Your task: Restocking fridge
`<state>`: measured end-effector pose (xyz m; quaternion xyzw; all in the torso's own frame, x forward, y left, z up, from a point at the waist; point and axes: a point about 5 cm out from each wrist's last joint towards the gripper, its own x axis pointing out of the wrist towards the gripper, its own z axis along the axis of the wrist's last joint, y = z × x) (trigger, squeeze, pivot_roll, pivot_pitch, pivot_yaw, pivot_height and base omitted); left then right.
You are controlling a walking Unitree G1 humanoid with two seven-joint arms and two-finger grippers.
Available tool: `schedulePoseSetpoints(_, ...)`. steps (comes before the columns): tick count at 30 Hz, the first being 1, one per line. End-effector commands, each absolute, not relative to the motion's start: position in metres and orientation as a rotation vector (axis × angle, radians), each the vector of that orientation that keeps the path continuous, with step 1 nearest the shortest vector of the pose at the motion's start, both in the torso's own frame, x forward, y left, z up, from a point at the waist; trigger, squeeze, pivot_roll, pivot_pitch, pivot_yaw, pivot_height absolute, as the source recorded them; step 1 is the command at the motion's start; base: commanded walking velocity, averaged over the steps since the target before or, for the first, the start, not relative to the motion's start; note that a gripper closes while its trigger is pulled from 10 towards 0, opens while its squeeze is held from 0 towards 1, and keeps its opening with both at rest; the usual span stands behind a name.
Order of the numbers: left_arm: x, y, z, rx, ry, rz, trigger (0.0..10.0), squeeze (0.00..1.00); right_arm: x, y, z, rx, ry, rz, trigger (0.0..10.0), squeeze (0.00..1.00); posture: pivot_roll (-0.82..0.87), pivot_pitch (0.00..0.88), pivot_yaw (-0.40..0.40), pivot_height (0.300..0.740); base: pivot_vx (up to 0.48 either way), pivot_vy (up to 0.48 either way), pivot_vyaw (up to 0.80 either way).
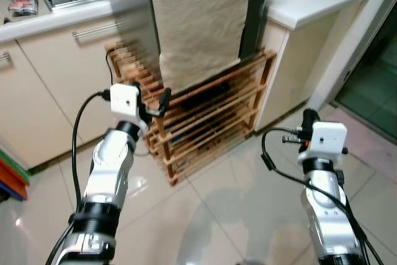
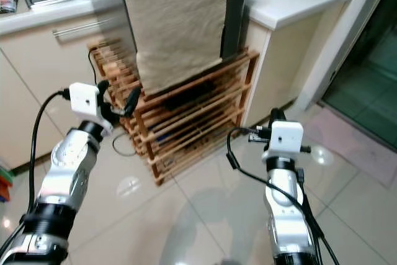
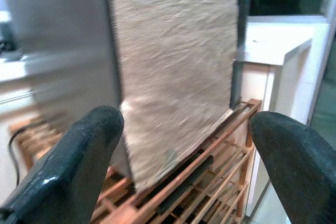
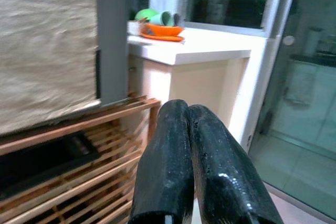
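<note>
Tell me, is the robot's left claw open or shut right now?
Open. In the left wrist view the left claw has its two black fingers spread wide apart, with the wooden rack between them.
</note>
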<state>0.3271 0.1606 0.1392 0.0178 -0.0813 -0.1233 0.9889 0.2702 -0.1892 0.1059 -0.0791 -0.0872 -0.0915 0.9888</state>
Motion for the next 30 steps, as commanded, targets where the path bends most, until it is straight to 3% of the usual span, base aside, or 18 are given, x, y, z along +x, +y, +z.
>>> schedulePoseSetpoints(1, 0.330, 0.156, 0.134, 0.088, -0.116, -0.275, 10.0, 0.00, 0.272, -0.192, 0.105, -0.154, -0.163, -0.183, 10.0, 0.00, -0.06, 0.000, 0.035, 0.740, 0.450, 0.000, 0.00)
schedulePoseSetpoints(12, 0.331, 0.158, 0.129, 0.003, -0.085, -0.243, 10.0, 0.00, 0.271, -0.192, 0.096, -0.130, -0.116, -0.179, 10.0, 0.00, -0.08, 0.000, 0.047, 0.740, 0.439, 0.036, 0.00)
schedulePoseSetpoints(17, 0.329, 0.156, 0.130, -0.059, -0.091, -0.260, 10.0, 0.00, 0.269, -0.192, 0.091, -0.129, -0.095, -0.172, 10.0, 0.00, -0.07, 0.000, 0.046, 0.740, 0.000, 0.478, 0.00)
schedulePoseSetpoints(24, 0.327, 0.154, 0.128, 0.008, -0.093, -0.290, 10.0, 0.00, 0.266, -0.193, 0.086, -0.125, -0.076, -0.170, 10.0, 0.00, -0.07, 0.000, 0.051, 0.740, 0.000, 0.480, -0.69)
schedulePoseSetpoints(25, 0.328, 0.153, 0.127, 0.070, -0.084, -0.280, 10.0, 0.00, 0.267, -0.193, 0.086, -0.126, -0.076, -0.171, 10.0, 0.00, -0.07, 0.000, 0.052, 0.740, 0.000, 0.000, -0.66)
schedulePoseSetpoints(30, 0.331, 0.154, 0.127, 0.072, -0.074, -0.268, 10.0, 0.00, 0.271, -0.192, 0.086, -0.123, -0.078, -0.178, 10.0, 0.00, -0.07, 0.000, 0.057, 0.740, 0.000, 0.000, -0.67)
